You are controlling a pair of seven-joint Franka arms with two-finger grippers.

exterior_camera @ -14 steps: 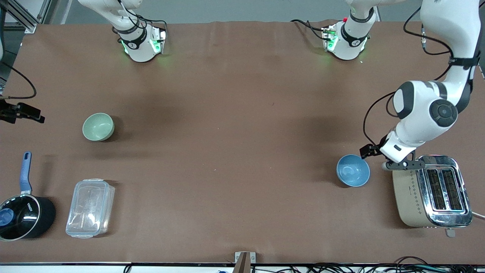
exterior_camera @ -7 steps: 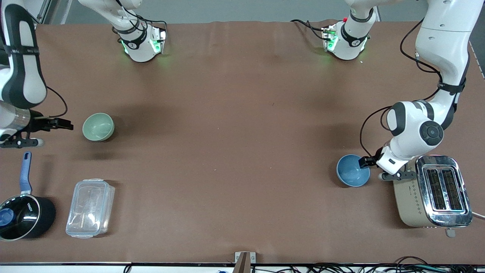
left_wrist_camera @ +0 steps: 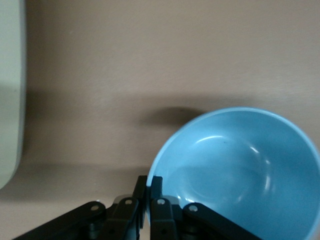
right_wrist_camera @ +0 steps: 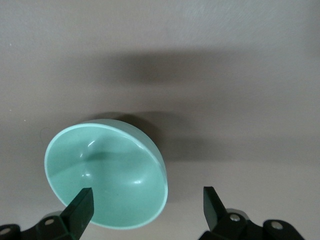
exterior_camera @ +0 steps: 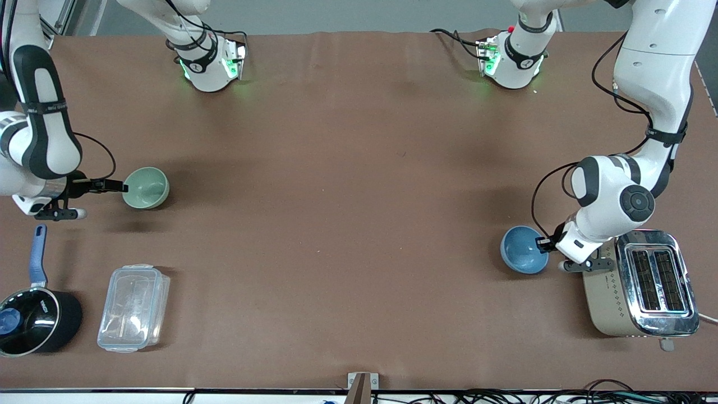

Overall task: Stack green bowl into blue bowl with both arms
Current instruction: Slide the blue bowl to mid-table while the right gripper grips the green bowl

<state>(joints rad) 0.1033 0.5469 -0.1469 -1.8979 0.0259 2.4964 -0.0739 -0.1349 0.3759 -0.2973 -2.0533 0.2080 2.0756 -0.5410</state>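
Note:
The blue bowl (exterior_camera: 521, 251) sits beside the toaster at the left arm's end of the table and looks slightly tipped. My left gripper (exterior_camera: 542, 243) is shut on its rim, on the toaster side. In the left wrist view the gripper (left_wrist_camera: 150, 186) pinches the rim, one finger inside the blue bowl (left_wrist_camera: 240, 170) and one outside. The green bowl (exterior_camera: 147, 188) stands at the right arm's end. My right gripper (exterior_camera: 119, 186) is open at its rim. In the right wrist view the gripper (right_wrist_camera: 146, 206) straddles the rim of the green bowl (right_wrist_camera: 107, 175).
A silver and beige toaster (exterior_camera: 639, 283) stands right next to the left gripper and also shows in the left wrist view (left_wrist_camera: 10, 100). A black saucepan with a blue handle (exterior_camera: 33, 314) and a clear plastic container (exterior_camera: 133, 307) lie nearer the front camera than the green bowl.
The right arm has swung in from the table's edge to the green bowl's rim. The left gripper has come down beside the blue bowl and shut on its rim.

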